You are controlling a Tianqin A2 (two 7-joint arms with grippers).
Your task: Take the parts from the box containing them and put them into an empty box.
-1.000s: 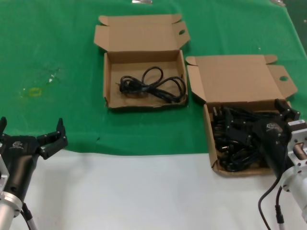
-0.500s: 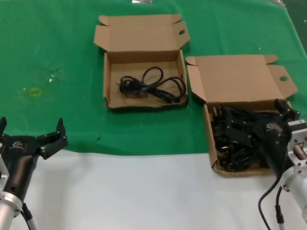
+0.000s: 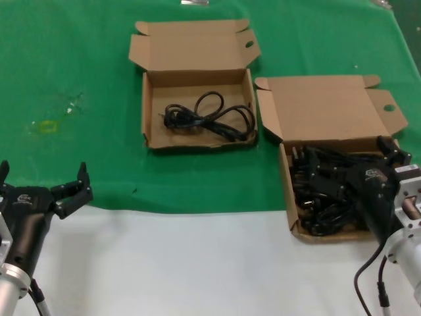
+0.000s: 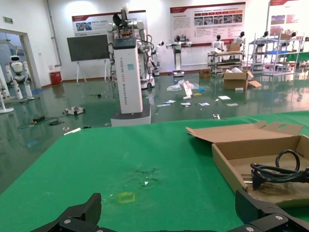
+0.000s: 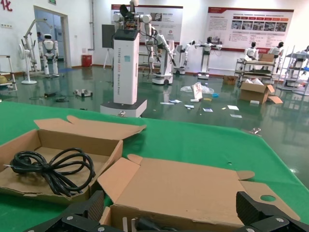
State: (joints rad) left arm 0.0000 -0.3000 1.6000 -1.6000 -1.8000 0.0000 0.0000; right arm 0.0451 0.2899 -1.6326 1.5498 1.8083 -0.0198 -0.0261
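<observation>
The near right cardboard box point(image 3: 284, 172) is full of several coiled black power cords point(image 3: 322, 187). My right gripper point(image 3: 352, 162) is open and hangs just above these cords, holding nothing. In the right wrist view it point(image 5: 171, 213) spans the box's back wall, with a plug point(image 5: 140, 224) just below and the lid point(image 5: 193, 186) beyond. The other box point(image 3: 150, 108), farther back and to the left, holds one coiled cord point(image 3: 210, 118); this cord also shows in the right wrist view point(image 5: 50, 166) and the left wrist view point(image 4: 277, 171). My left gripper point(image 3: 43, 176) is open and empty at the cloth's near left edge.
A green cloth point(image 3: 66, 66) covers the far part of the table; the near part is white point(image 3: 197, 263). Both boxes have lids folded back, each with a round hole point(image 3: 388, 107). A small yellow mark point(image 3: 47, 126) lies on the cloth at left.
</observation>
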